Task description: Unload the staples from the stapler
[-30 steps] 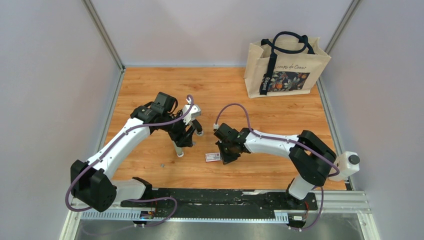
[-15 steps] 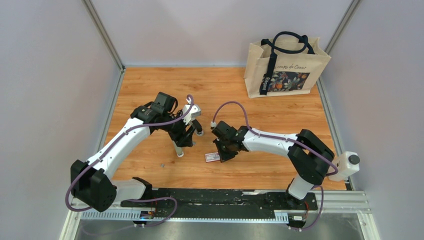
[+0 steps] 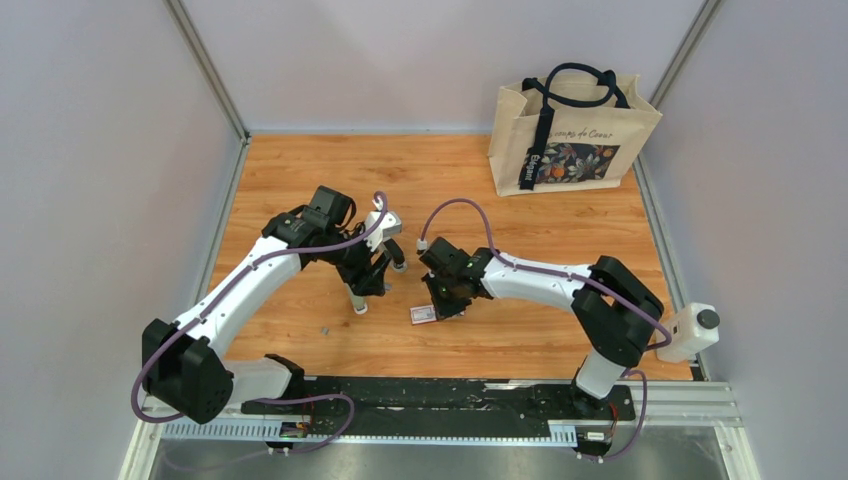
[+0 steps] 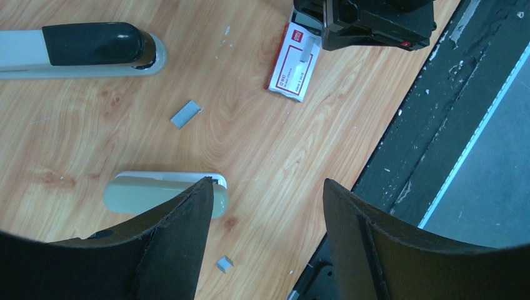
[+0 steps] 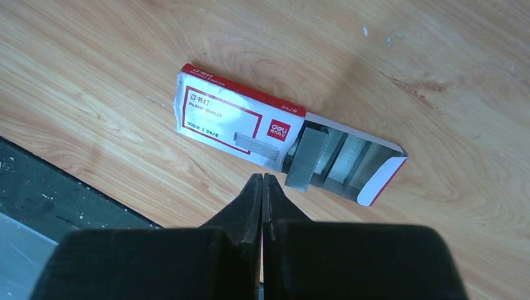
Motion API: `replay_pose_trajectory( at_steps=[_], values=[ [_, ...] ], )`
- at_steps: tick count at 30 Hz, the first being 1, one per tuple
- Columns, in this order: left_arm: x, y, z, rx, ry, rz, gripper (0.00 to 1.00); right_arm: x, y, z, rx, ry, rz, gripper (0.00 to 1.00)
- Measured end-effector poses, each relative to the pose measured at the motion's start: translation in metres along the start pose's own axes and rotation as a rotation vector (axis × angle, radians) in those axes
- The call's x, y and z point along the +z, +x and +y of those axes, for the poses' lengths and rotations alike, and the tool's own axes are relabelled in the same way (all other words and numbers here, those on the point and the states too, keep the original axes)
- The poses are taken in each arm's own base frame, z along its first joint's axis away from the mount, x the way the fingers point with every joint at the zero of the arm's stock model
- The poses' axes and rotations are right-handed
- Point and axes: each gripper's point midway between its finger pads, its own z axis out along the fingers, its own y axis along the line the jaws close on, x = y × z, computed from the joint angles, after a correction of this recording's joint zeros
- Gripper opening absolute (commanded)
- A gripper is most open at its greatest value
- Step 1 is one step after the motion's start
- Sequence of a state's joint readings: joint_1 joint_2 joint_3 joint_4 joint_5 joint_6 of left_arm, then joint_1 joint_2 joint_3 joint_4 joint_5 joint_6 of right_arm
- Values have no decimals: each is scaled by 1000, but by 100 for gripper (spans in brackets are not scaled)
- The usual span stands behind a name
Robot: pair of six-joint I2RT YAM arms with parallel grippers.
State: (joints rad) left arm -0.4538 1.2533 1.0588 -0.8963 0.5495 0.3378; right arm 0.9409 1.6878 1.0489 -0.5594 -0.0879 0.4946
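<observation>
**Wrong Bar, or a Knocked Box**

The left pincer (image 4: 265, 197) hung wide open and empty above the desk (image 4: 281, 144), with a pale bar (image 4: 156, 192) beside one finger. The stapler (image 4: 94, 45) lay well apart, with loose staples (image 4: 185, 114) between. Closing there risked seizing the wrong piece. The right pincer (image 5: 262, 184), shut and empty beside the staple box (image 5: 231, 122), might have knocked it.

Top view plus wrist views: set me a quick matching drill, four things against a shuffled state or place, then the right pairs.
Things:
1. left pincer
2. right pincer
3. staple box
4. bag

States or places:
A. stands at the table's far right corner
B. jaws shut
C. lies flat on the wood, one end open
D. jaws wide apart

Pairs: 1-D, 2-B, 3-C, 4-A
</observation>
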Motion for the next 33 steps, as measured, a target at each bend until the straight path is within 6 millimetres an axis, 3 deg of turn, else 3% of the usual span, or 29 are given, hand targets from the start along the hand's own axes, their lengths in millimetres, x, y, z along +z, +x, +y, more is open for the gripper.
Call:
replay_pose_trajectory(
  at_steps=[13,18,23,33],
  values=[
    [0,0,0,0,2,1,72,1,3,-2,10,-21,24,7],
    [0,0,-1,0,3,1,72,-17,0,4,-21,-66,-22,0],
    [0,1,-1,-2,5,2,72,-34,-5,5,-40,-101,-83,0],
    [0,1,-1,-2,5,2,72,-22,6,-18,-4,-61,-44,0]
  ],
)
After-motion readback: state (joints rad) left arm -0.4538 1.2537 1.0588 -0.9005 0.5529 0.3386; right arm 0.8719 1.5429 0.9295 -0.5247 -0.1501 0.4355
